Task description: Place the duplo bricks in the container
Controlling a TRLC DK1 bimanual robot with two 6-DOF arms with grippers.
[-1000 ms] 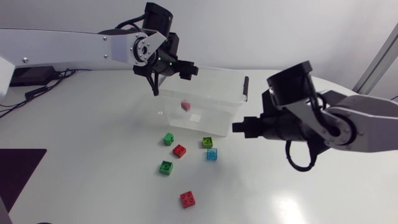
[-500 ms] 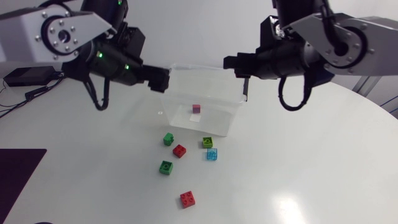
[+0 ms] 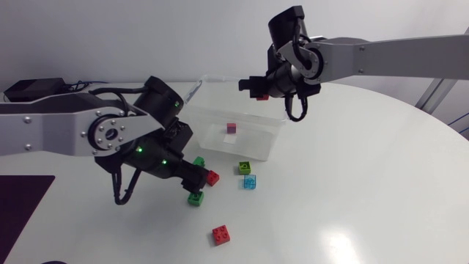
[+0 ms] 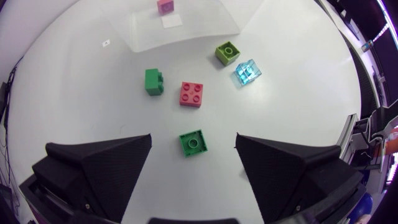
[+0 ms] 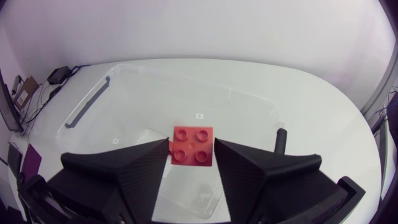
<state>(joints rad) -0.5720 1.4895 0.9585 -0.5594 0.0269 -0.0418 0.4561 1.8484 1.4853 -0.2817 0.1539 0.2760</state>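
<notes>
Hand on right arm (image 5: 191, 155) pinching red four-stud plastic brick (image 5: 193, 146) from both sides, above clear plastic container (image 3: 271, 132); small pink plastic brick (image 3: 231, 128) inside, below. Hand on left arm (image 4: 193, 138) spread, green square plastic brick (image 4: 193, 143) under its gap on white worktop (image 4: 81, 93), translucent blue brick (image 4: 247, 72) ahead.

Brick (image 3: 231, 128) in container (image 3: 258, 144); loose bricks (image 3: 249, 181) before it.
</notes>
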